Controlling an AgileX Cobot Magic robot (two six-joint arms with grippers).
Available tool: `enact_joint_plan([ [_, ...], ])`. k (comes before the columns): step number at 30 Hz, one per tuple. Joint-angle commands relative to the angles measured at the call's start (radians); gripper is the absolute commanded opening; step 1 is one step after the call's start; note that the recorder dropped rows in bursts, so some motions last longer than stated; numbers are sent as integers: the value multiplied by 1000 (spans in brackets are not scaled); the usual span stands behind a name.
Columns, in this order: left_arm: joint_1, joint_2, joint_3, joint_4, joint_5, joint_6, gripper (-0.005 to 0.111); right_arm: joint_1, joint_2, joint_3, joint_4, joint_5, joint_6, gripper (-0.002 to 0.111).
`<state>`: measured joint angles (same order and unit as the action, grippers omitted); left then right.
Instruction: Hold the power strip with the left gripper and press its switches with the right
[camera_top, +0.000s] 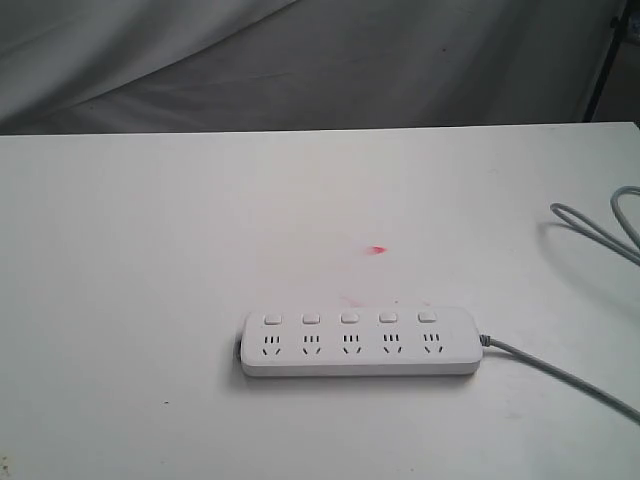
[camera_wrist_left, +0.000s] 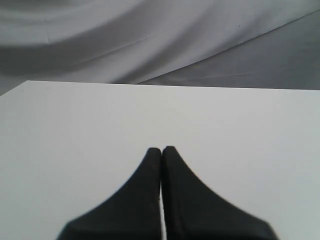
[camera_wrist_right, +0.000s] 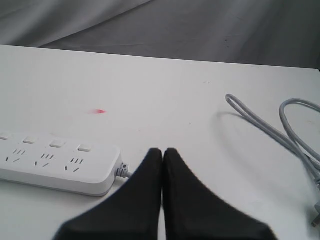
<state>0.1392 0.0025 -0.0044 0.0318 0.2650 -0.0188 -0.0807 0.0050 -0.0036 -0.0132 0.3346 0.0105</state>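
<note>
The white power strip (camera_top: 360, 343) lies flat on the white table (camera_top: 150, 260), a row of square white switches (camera_top: 349, 318) above its sockets. Its grey cord (camera_top: 560, 375) leaves the right end. Neither arm shows in the exterior view. In the right wrist view my right gripper (camera_wrist_right: 163, 150) is shut and empty, its tips just beside the cord end of the power strip (camera_wrist_right: 60, 162), apart from it. Over there the switches (camera_wrist_right: 57, 143) face up. My left gripper (camera_wrist_left: 161, 148) is shut with nothing in it over bare table; the strip is out of its view.
The grey cord loops at the table's right side (camera_top: 600, 225), seen again as a coil (camera_wrist_right: 285, 130) in the right wrist view. A small red mark (camera_top: 377, 250) sits on the table behind the strip. Grey cloth (camera_top: 300, 60) hangs beyond the far edge.
</note>
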Motion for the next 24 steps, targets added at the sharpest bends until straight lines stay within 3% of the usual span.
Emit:
enact_joint_plan([
  [1, -6, -2, 4, -8, 1, -1, 1, 5, -5, 4, 4, -2, -3, 0],
  [15, -6, -2, 4, -3, 34, -1, 1, 5, -5, 4, 4, -2, -3, 0],
  [24, -6, 152, -5, -100, 23, 2, 1, 5, -5, 4, 4, -2, -3, 0],
])
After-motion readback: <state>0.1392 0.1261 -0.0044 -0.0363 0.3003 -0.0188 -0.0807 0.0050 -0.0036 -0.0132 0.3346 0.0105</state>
